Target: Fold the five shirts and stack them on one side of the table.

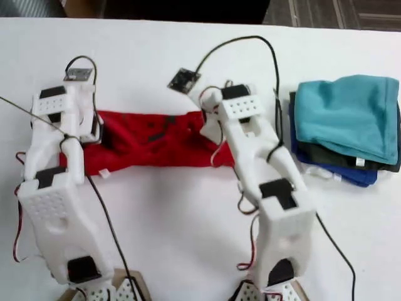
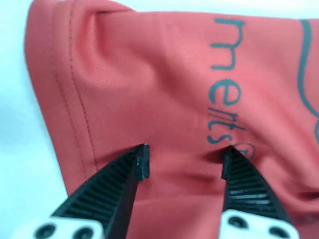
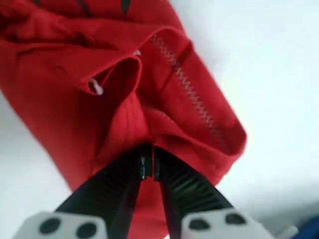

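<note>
White surface (image 1: pixel 188 238), red shirt (image 1: pixel 150 147) spread between the arms: your left tool (image 2: pixel 186 162) sits half open, tips on cloth, holding nothing. Your right tool (image 3: pixel 148 167) is clamped on a fold; lifting now risks a lopsided, twisted shirt brushing the folded stack (image 1: pixel 348 125).

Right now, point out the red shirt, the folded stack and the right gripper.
red shirt (image 1: pixel 144 150): high view, middle of fabric.
folded stack (image 1: pixel 348 116): high view, teal top layer.
right gripper (image 3: pixel 148 164): right wrist view, between fingertips.

Setting: robotics lab or workshop. Evidence: plain white bench (image 1: pixel 182 226); two white plastic arms (image 1: pixel 53 194) side by side on it; exposed black and red wiring (image 1: pixel 105 216); bare circuit board (image 1: pixel 183 79) on a cable.
</note>
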You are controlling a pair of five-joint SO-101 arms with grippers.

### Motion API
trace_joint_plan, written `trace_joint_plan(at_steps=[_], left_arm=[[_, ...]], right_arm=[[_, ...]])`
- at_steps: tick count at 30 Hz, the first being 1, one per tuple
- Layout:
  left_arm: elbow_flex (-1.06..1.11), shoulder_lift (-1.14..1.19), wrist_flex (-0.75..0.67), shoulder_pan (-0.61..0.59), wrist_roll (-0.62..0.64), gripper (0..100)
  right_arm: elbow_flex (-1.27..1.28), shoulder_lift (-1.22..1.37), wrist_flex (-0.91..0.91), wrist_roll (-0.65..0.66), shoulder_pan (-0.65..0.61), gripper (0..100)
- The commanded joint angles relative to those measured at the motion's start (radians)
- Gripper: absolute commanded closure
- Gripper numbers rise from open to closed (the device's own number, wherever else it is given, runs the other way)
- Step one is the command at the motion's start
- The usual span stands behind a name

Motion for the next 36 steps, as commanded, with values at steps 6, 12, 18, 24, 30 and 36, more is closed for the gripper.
trace_joint_plan(at_steps=[6, 12, 18, 24, 30, 36], left_arm=[[-0.005, 0.006, -0.017, 0.009, -0.003, 75], [-0.004, 0.006, -0.017, 0.009, -0.003, 75], [-0.004, 0.006, -0.017, 0.009, -0.003, 75], [-0.004, 0.006, -0.017, 0.009, -0.003, 75], [-0.004, 0.006, -0.017, 0.009, -0.003, 75], [-0.004, 0.006, -0.017, 0.009, -0.003, 75]], right_arm=[[-0.379, 0.191, -0.008, -0.009, 0.01, 97.8], [-0.577, 0.325, 0.022, -0.009, 0.019, 97.8], [-0.73, 0.331, 0.114, -0.009, 0.062, 97.8], [-0.875, 0.329, 0.45, -0.003, 0.074, 97.8], [-0.85, 0.259, 0.504, -0.009, 0.048, 97.8], [-0.572, 0.056, 0.504, -0.011, -0.033, 97.8]])
